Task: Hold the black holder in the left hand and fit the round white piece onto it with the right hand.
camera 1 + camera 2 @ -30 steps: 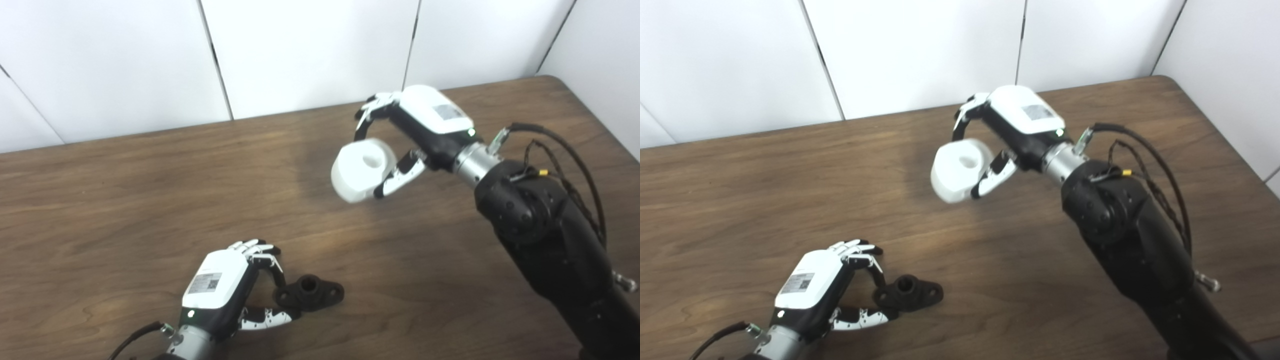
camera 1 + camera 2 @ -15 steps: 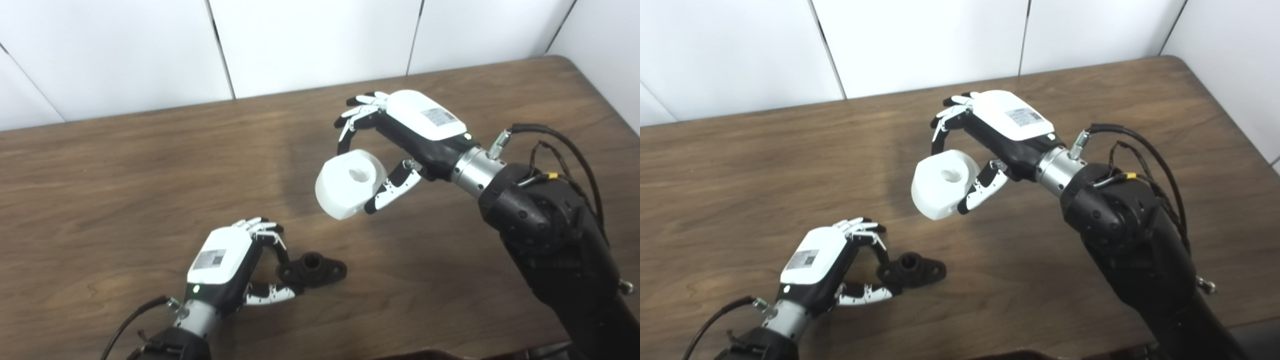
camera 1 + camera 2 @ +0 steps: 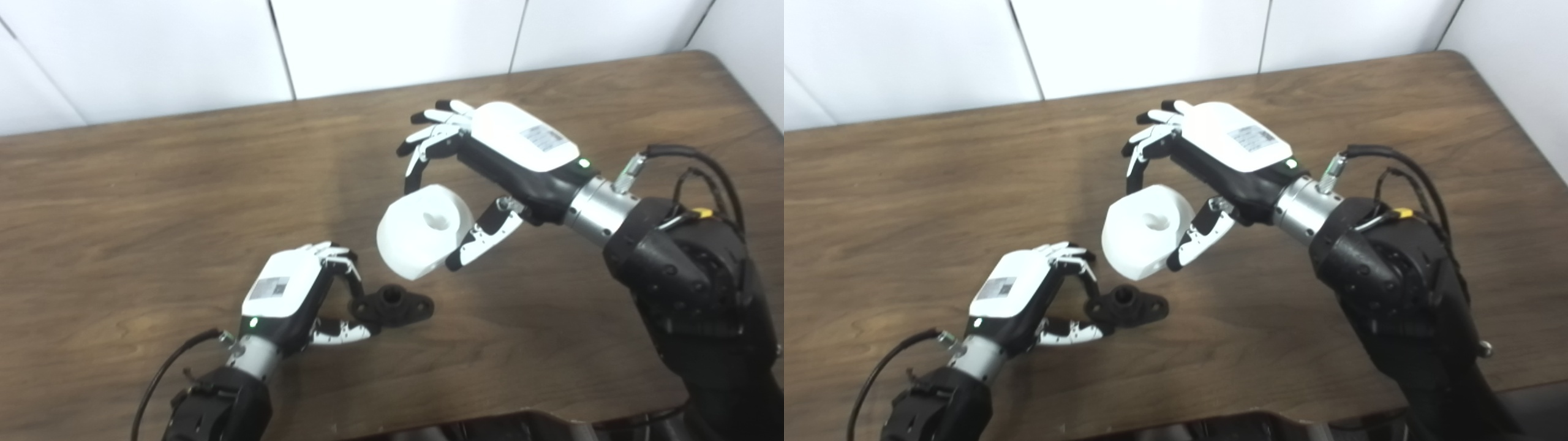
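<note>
Approach to fitting, parts not yet joined.
Black holder (image 3: 393, 304) pinched on table by left hand (image 3: 288, 294); round white piece (image 3: 422, 229) gripped aloft by right hand (image 3: 490, 165). Bore to be aligned over boss before lowering.

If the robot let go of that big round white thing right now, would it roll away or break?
The round white piece looks thick and rigid, so it probably would not break. Its curved side suggests it might roll if it landed on edge, though its flat face should let it settle. The right hand carries it pinched between fingers and thumb, so it seems fairly light.
</note>
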